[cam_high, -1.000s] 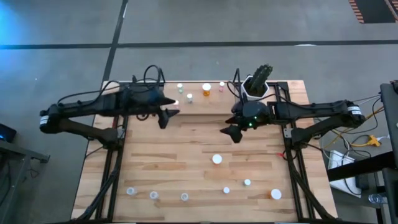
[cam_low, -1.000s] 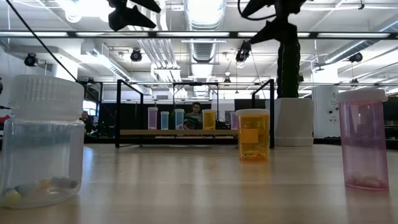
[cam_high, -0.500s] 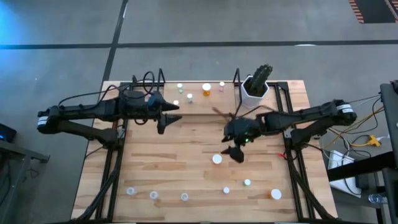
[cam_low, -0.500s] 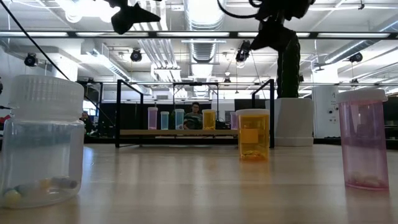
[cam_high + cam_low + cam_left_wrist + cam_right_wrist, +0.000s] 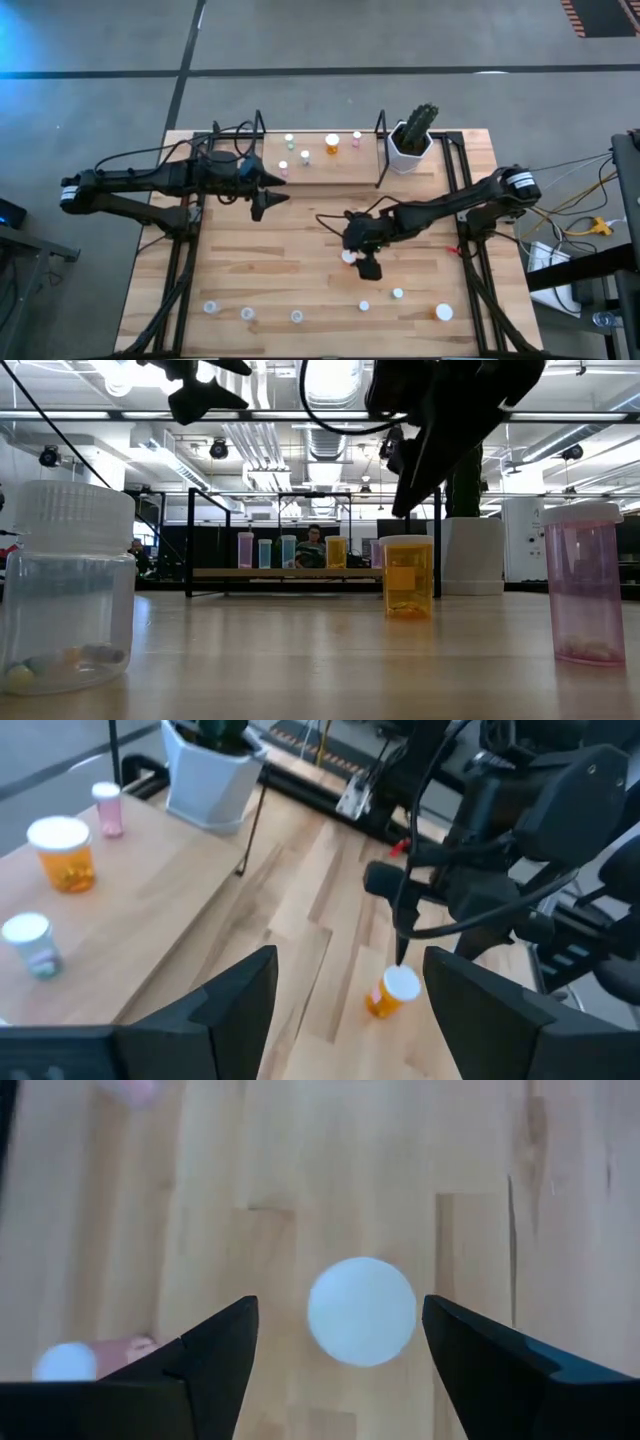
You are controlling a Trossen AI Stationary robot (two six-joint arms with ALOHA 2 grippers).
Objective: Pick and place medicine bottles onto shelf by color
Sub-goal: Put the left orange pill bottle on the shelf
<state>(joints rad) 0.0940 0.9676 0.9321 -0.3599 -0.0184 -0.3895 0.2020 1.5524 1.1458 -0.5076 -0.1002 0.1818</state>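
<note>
Medicine bottles are split between the shelf (image 5: pixel 330 172) at the far edge of the table (image 5: pixel 270 270) and the near half of the boards. Left to right: the left gripper (image 5: pixel 262 197) hangs above the table just near of the shelf's left part, fingers spread, holding nothing. On the shelf stand several small bottles and one orange bottle (image 5: pixel 332 144). Along the near edge sits a row of small clear bottles (image 5: pixel 247 314).

Right of centre, the right gripper (image 5: pixel 366 262) is poised over a white-capped orange bottle (image 5: pixel 349 256), fingers wide apart with the round cap (image 5: pixel 361 1311) centred between them in the right wrist view; nothing is gripped yet. This bottle looks like light, rigid plastic with a smooth, likely slippery round wall, and it could tip if nudged off-centre. Best hold is probably across the body just under the cap, squarely through its middle. Farther right, the cactus pot (image 5: pixel 409 146) stands by the shelf's end, and another orange bottle (image 5: pixel 442 313) sits near the right near corner.
</note>
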